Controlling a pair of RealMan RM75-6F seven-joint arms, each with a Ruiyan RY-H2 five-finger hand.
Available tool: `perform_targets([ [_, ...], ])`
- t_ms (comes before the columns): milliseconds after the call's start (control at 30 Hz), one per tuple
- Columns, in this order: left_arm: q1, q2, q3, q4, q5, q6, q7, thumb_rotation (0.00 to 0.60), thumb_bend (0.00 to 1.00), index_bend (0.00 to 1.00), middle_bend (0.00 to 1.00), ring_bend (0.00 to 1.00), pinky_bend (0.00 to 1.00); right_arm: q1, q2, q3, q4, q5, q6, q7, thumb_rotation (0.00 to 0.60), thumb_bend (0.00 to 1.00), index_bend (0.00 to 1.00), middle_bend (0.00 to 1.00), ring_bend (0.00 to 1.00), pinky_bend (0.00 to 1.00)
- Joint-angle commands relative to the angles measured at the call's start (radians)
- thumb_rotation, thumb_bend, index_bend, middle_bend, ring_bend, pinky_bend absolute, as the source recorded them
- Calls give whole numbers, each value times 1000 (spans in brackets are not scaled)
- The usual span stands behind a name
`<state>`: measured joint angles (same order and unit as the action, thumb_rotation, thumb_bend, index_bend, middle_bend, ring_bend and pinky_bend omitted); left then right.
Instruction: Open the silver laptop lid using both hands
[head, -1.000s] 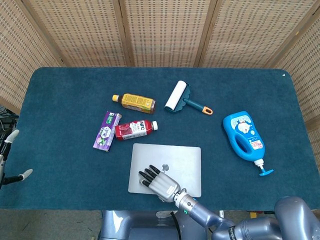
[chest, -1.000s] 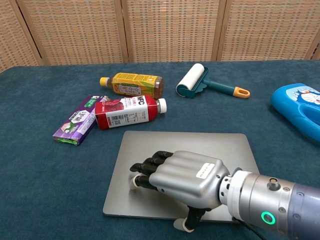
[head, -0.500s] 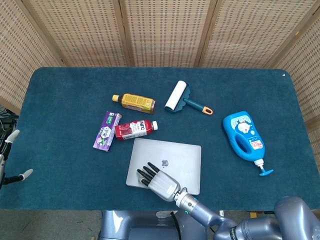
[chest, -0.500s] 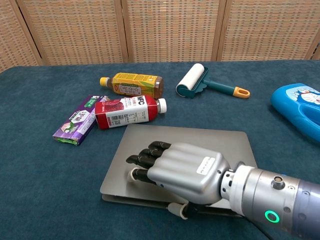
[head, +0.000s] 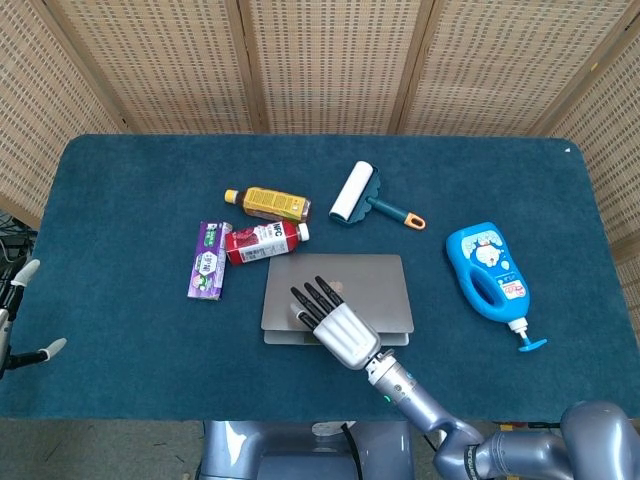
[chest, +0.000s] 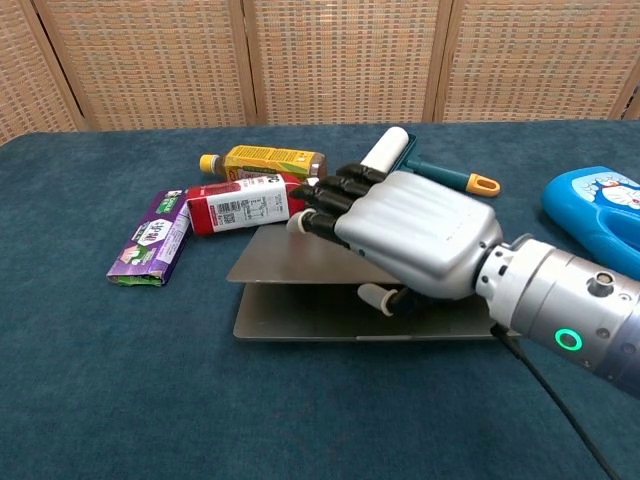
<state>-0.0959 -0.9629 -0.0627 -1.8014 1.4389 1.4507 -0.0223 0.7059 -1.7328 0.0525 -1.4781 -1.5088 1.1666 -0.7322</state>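
Chest view: left of the fingers (chest: 330, 200) lies a purple packet (chest: 148, 245). Under them the silver laptop (chest: 300, 290) sits mid-bench, lid pinched by the right hand (chest: 410, 235), slightly raised. Stiff, smooth, slippery metal; best gripped at the front edge.

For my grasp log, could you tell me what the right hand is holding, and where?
The right hand grips the laptop lid at its front edge, fingers on top and thumb underneath. The left hand holds nothing.
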Motion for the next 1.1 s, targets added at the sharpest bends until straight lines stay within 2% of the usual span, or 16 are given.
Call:
perform_targets([
  [33, 0, 0, 0, 0, -1, -1, 0, 600, 0, 0, 0, 0, 0, -20, -12, 29, 41, -15, 60, -7, 600, 572, 150, 102, 3, 0],
  [167, -1, 1, 0, -1, -2, -2, 0, 600, 0, 0, 0, 0, 0, -28, -38, 61, 113, -32, 113, 11, 600, 571, 179, 126, 31, 0],
  [333, -3, 0, 1, -1, -1, -6, 1, 600, 0, 0, 0, 0, 0, -16, -5, 94, 102, 62, 11, 45, 600, 567, 252, 131, 35, 0],
  [433, -4, 0, 2, -2, 0, -8, 4, 600, 0, 0, 0, 0, 0, -3, 16, 106, 84, 121, -56, 35, 600, 555, 252, 131, 35, 0],
  [633, -5, -2, 3, 0, -1, -9, 5, 600, 0, 0, 0, 0, 0, 11, 0, 131, 105, 147, -62, 36, 600, 534, 283, 159, 45, 0],
  [733, -9, -6, 3, 4, 0, -15, 8, 600, 0, 0, 0, 0, 0, 17, 0, 138, 108, 142, -55, 45, 600, 574, 299, 165, 49, 0],
  [867, -22, -18, 6, 15, 15, -29, 16, 600, 0, 0, 0, 0, 0, 22, 6, 144, 107, 142, -54, 59, 600, 675, 316, 176, 55, 0],
  [1100, -100, -58, 25, 81, 118, -116, 53, 600, 0, 0, 0, 0, 0, 34, 18, 143, 100, 145, -69, 77, 600, 748, 329, 185, 55, 0],
])
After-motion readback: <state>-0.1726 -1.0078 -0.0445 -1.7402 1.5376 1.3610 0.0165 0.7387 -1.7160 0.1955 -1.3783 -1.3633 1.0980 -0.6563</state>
